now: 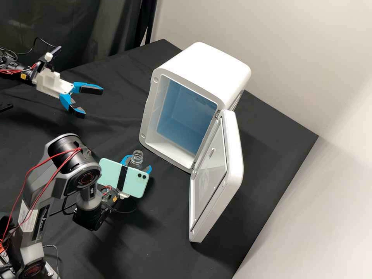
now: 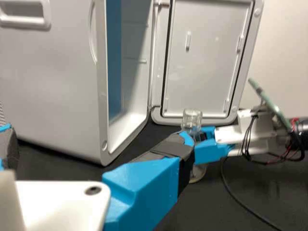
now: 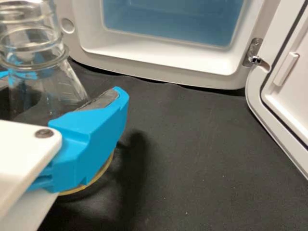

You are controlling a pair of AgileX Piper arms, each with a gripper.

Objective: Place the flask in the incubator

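Flask (image 3: 45, 82) in right gripper (image 1: 136, 164), near incubator (image 1: 209, 66)

The flask (image 1: 136, 158) sits on the bench (image 1: 116, 120) before the incubator (image 1: 209, 69), the door (image 1: 233, 162) open to its right.

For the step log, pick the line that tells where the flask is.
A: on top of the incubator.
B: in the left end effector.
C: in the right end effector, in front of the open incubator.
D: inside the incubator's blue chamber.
C: the right end effector is shut on the flask, outside the incubator, whose door stands open.
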